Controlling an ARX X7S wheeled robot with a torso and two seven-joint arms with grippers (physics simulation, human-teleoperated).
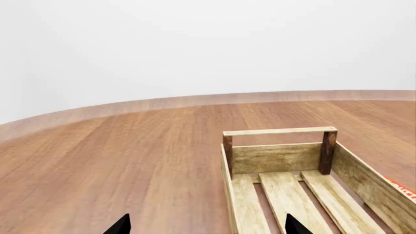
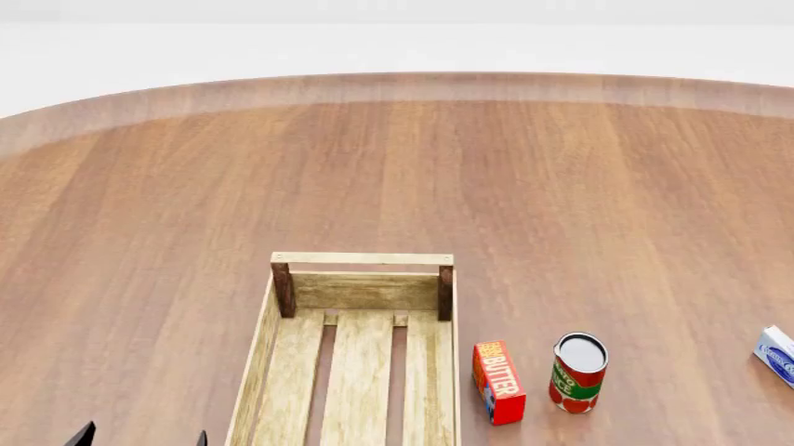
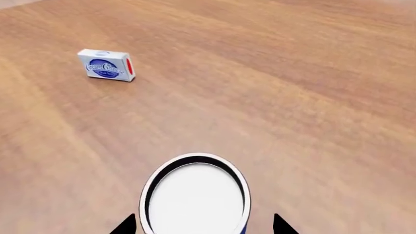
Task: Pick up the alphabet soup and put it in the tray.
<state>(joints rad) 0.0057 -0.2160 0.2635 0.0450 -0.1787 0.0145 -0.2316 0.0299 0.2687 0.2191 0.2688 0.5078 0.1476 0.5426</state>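
The alphabet soup (image 3: 195, 195) shows only in the right wrist view, seen from above. It has a round silver-white top with a dark rim and a sliver of blue label. My right gripper (image 3: 202, 225) is open, with a dark fingertip on each side of the can and a gap to it on both sides. The tray (image 2: 363, 258), a light-wood slatted crate with dark corner posts, lies on the table in the head view. My left gripper (image 1: 206, 225) is open and empty over the bare table, left of the tray (image 1: 279, 131).
To the right of the tray stand a red butter box (image 2: 497, 381) and a red-and-green can (image 2: 578, 372). A white-and-blue box (image 2: 775, 353) lies at the right edge; the same box (image 3: 106, 66) lies beyond the soup. The wooden table (image 2: 496, 186) extends far ahead.
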